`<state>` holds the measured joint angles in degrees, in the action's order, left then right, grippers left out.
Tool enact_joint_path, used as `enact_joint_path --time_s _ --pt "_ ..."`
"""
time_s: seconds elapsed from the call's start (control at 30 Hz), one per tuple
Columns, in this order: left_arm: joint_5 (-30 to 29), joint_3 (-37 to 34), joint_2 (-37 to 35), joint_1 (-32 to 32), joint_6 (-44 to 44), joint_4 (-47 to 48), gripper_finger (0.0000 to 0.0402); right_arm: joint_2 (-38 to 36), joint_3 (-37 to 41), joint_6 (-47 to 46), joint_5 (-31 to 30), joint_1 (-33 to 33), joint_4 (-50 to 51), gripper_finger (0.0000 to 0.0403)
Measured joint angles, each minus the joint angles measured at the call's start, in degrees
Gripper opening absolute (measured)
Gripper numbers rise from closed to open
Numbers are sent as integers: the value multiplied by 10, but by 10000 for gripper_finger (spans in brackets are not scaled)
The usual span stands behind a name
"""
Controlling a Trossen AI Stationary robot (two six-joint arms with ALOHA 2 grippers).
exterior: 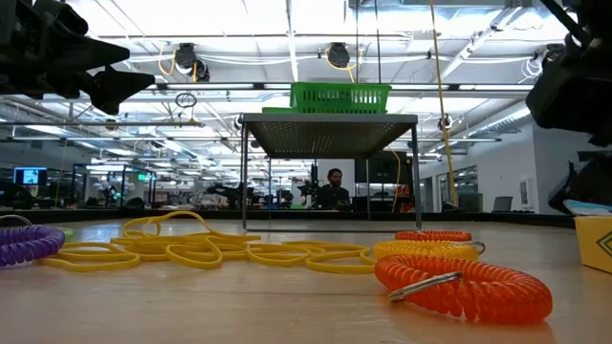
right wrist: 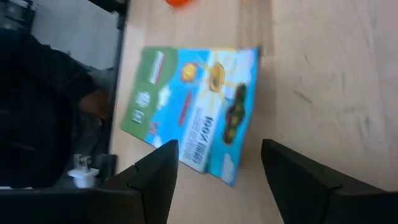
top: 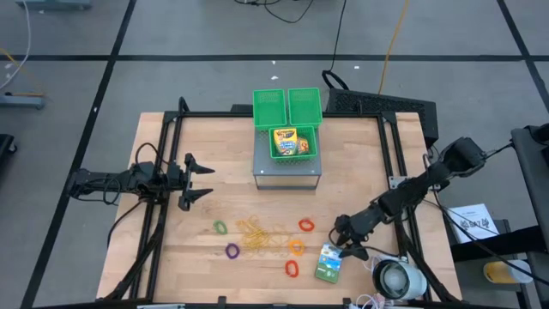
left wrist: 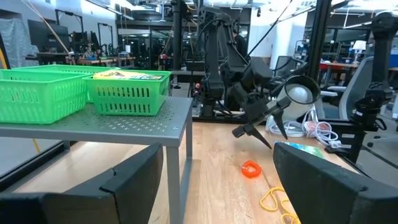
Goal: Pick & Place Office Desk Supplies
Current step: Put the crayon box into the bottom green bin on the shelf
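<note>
Wooden tabletop (top: 197, 257) inside a black frame carries the work; a grey stand (top: 287, 172) at the far centre holds green bins (top: 287, 107), and one bin already contains the crayon box (top: 290, 142).

Step in hand: pickup of the packet (top: 329, 262). The right gripper (top: 345, 245) hovers just above and beside it, near the front right of the table, with its fingers spread wide and nothing between them. In the right wrist view the packet (right wrist: 196, 112) lies flat just ahead of the open fingers (right wrist: 155, 180), not yet between them.

Next move, as judged: lower and advance until the fingers straddle one edge of the packet, then close. A flat item on wood gives little to grip, so a low, tilted approach looks necessary.

Packet appearance: thin, rectangular, one part green, the other blue and white with printed pictures.

Remaining supplies lie loose at front centre: tan bands (top: 257, 236), with green (top: 220, 227), purple (top: 232, 251), orange (top: 296, 247) and red (top: 292, 269) rings around them.

The left gripper (top: 202, 182) waits at the table's left, raised, fingers wide, holding nothing. A white device (top: 396, 279) sits at the front right corner.
</note>
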<state>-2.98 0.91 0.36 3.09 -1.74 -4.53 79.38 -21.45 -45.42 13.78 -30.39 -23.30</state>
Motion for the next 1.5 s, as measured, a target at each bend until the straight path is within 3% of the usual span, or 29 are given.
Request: enact_joint_path --time_s 0.13,0.67,0.87,1.13,1.5 --pt "0 0 0 0 0 0 310 17 0 0 1 0 -5 186" --pt "0 0 0 0 0 0 310 17 0 31 13 6 -49 10" --pt "0 0 0 0 0 0 310 17 0 61 13 19 -76 2" --pt "0 0 0 0 0 0 310 11 0 125 16 57 -231 1" --pt "0 0 0 0 0 0 310 -79 -4 198 16 149 -306 0"
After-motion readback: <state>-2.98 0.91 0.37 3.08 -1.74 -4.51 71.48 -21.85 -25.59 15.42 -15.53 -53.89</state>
